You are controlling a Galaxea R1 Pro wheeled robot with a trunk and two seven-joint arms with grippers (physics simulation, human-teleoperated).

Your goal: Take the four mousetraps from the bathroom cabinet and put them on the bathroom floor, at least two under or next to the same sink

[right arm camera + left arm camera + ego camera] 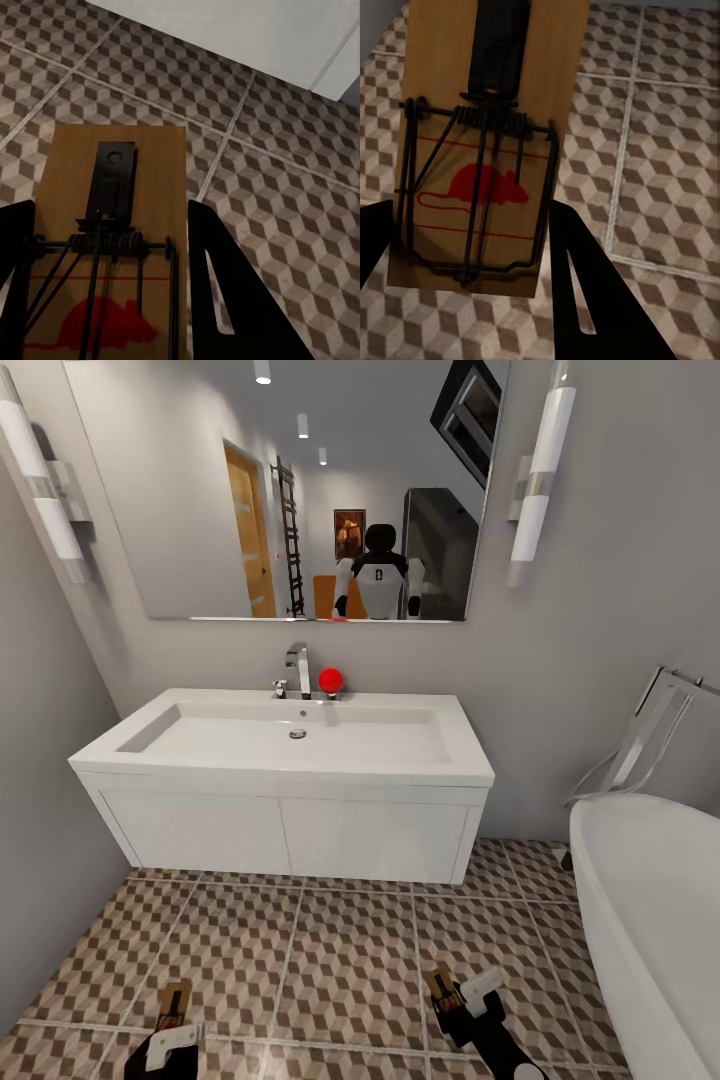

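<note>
**Inspector:** Fingers?

**Assistant:** Left gripper [465, 255] is clamped on one mousetrap [484, 150]. Right gripper [105, 285] is clamped on a second mousetrap [112, 225].

**Inspector:** Locations?

**Assistant:** Both are held low over the bathroom floor [340, 960], near side, left and right. The bathroom sink [290, 760] lies beyond, bathtub [650, 900] at right.

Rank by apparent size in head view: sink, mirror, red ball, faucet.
Largest to smallest, as they look:
1. mirror
2. sink, close to the mirror in spread, so that order is unsure
3. faucet
4. red ball, a bit smaller than the faucet
</note>
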